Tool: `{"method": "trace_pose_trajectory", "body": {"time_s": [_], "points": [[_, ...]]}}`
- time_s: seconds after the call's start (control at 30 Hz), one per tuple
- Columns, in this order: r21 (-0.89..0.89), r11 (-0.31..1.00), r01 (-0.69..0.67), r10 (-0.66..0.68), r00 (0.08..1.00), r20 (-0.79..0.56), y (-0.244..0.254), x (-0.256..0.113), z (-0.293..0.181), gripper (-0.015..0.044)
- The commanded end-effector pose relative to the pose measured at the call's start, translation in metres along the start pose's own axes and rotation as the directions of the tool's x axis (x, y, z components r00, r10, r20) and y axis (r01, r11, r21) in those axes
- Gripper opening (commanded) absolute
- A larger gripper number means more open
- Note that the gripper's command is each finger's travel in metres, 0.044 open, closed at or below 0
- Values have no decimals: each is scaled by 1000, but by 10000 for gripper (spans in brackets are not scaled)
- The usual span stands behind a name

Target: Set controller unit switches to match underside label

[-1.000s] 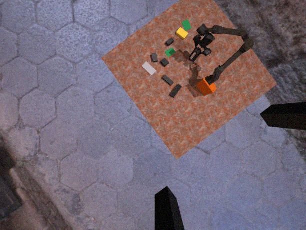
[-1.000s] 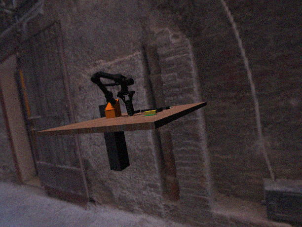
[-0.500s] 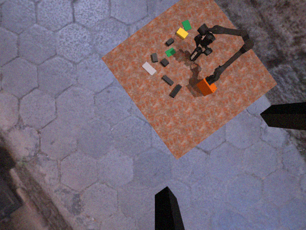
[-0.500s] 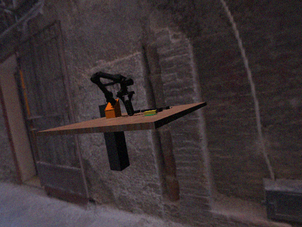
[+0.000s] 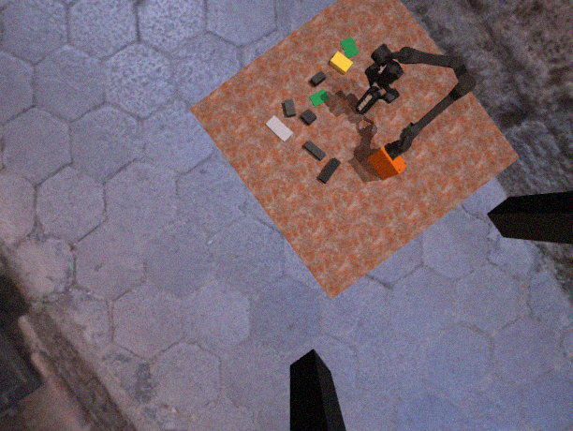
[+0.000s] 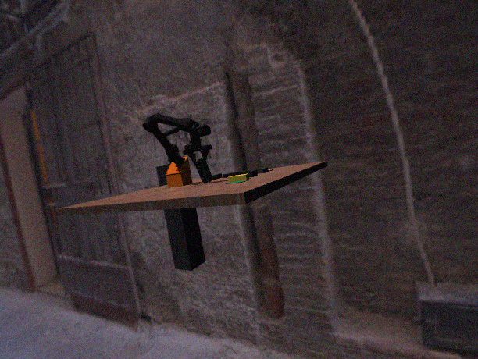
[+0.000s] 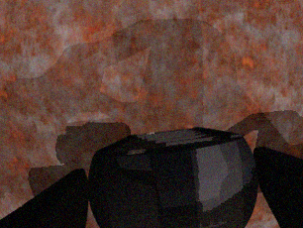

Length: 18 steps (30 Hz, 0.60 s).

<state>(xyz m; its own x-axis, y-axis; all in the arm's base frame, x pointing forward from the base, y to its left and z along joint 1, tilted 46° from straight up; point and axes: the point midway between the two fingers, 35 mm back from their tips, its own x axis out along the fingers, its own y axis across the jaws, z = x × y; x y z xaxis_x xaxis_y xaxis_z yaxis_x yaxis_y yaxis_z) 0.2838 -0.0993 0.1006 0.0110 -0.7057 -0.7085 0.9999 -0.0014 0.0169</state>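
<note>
The dark grey controller unit point(image 5: 367, 100) point(image 6: 203, 172) point(image 7: 173, 173) is steeply tilted, with one end low near the bench. My gripper point(image 5: 378, 90) point(image 6: 199, 153) point(image 7: 171, 170) is shut on it, one finger at each side. In the wrist view its rounded end faces the camera, and the switch face shows only as a foreshortened strip at its upper edge. A pale striped patch on it in the top view is too small to read. Switch positions and label squares cannot be read. Whether its low end touches the bench is not clear.
On the bench point(image 5: 356, 244) point(image 6: 137, 199) lie a yellow block point(image 5: 341, 63) point(image 6: 237, 178), green plates point(image 5: 349, 47) point(image 5: 318, 97), a white plate point(image 5: 279, 128) and several dark blocks point(image 5: 317, 78) point(image 5: 288, 108) point(image 5: 308, 116) point(image 5: 314, 150) point(image 5: 329, 170). An orange block point(image 5: 386, 164) point(image 6: 177, 177) is at the arm's base.
</note>
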Motion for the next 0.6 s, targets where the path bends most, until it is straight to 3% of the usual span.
{"method": "trace_pose_trajectory", "body": {"time_s": [0.0, 0.57], "points": [[0, 1000, 8, -8, 1000, 11, -1, 4, 5, 338], [1, 1000, 7, -7, 1000, 12, -1, 9, 18, 337]]}}
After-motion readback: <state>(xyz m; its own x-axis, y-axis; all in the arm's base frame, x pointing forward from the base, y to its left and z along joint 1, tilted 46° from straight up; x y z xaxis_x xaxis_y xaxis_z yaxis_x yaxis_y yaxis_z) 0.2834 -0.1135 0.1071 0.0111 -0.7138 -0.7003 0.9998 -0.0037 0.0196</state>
